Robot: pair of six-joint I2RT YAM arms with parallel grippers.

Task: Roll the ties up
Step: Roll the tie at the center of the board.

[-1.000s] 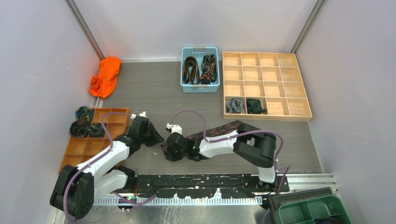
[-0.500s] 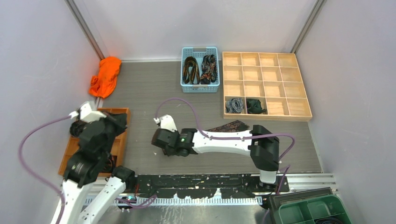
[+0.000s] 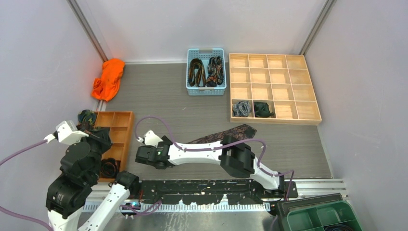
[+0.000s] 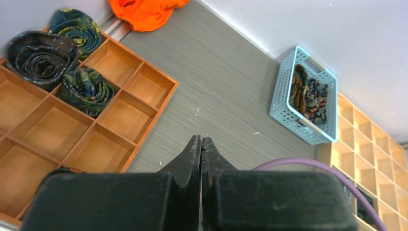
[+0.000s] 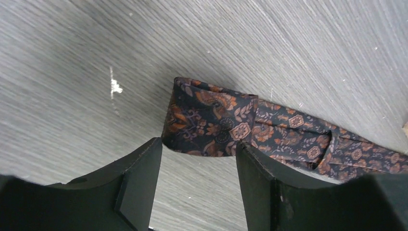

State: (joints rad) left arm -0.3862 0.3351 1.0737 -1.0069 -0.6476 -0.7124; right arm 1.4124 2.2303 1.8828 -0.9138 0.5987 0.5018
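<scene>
A brown paisley tie (image 3: 226,134) lies flat on the grey table, partly hidden under my right arm. In the right wrist view its folded end (image 5: 207,118) rests on the table just beyond my right gripper (image 5: 198,144), which stands open with nothing between its fingers. From above, the right gripper (image 3: 142,156) is just left of the middle. My left gripper (image 4: 200,139) is shut and empty, raised over the orange tray (image 4: 150,126); in the top view it (image 3: 103,139) hangs above that tray (image 3: 120,113). Three rolled ties (image 4: 41,50) sit in the tray's far compartments.
A blue basket (image 3: 206,71) holding unrolled ties stands at the back. A wooden compartment tray (image 3: 281,91) at the right holds a grey coil (image 3: 241,108) and a green coil (image 3: 262,109). An orange cloth (image 3: 109,78) lies back left. A green bin (image 3: 322,216) sits near right.
My right gripper opened, let go of the tie's end and rose a little. My left arm swung away to the left and rose over the orange tray.
</scene>
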